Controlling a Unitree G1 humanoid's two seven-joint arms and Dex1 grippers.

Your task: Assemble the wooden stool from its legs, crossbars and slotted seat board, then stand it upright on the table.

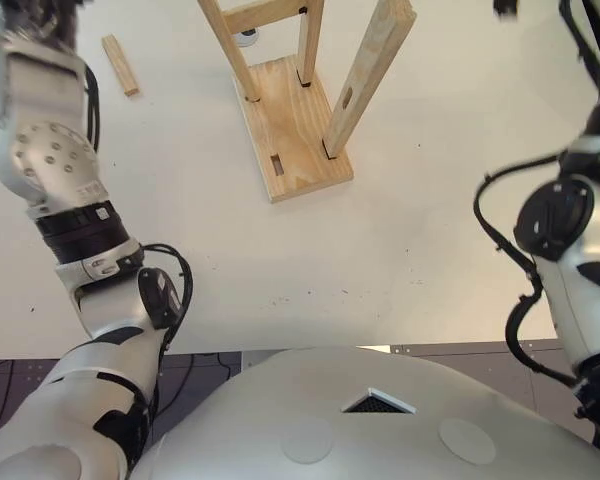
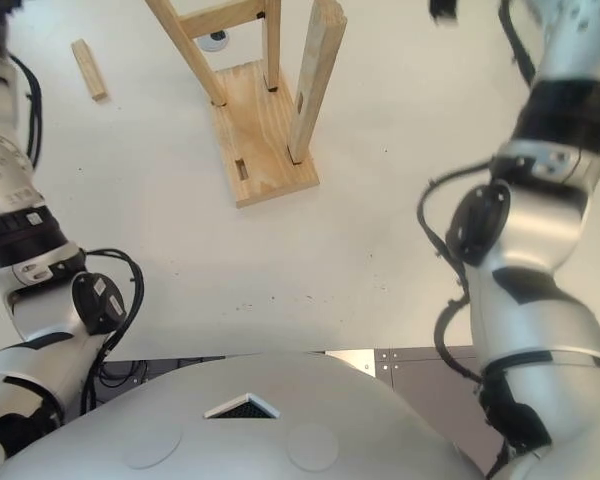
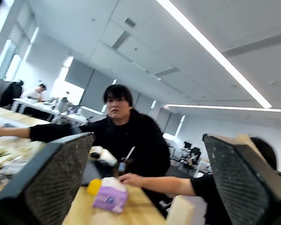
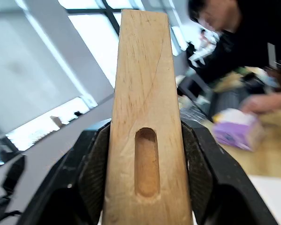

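Observation:
The slotted seat board point(image 1: 280, 110) lies flat on the white table point(image 1: 400, 230). Three wooden legs stand up from it: one at the left point(image 1: 230, 50), one at the back point(image 1: 310, 40), and a wider one at the right point(image 1: 365, 80). A crossbar point(image 1: 260, 15) joins the two back legs about midway up. One loose crossbar point(image 1: 120, 65) lies on the table to the far left. My right gripper point(image 4: 147, 178) is shut on a wooden leg point(image 4: 145, 93) with an oval slot, held high. My left gripper point(image 3: 150, 187) is open and holds nothing, raised with a pale wooden end point(image 3: 180, 213) just beyond it.
A small round object point(image 1: 245, 38) sits on the table behind the stool. The table's near edge point(image 1: 280, 350) runs just in front of me. Across the table, a person's hand rests beside a purple pack point(image 3: 110, 197).

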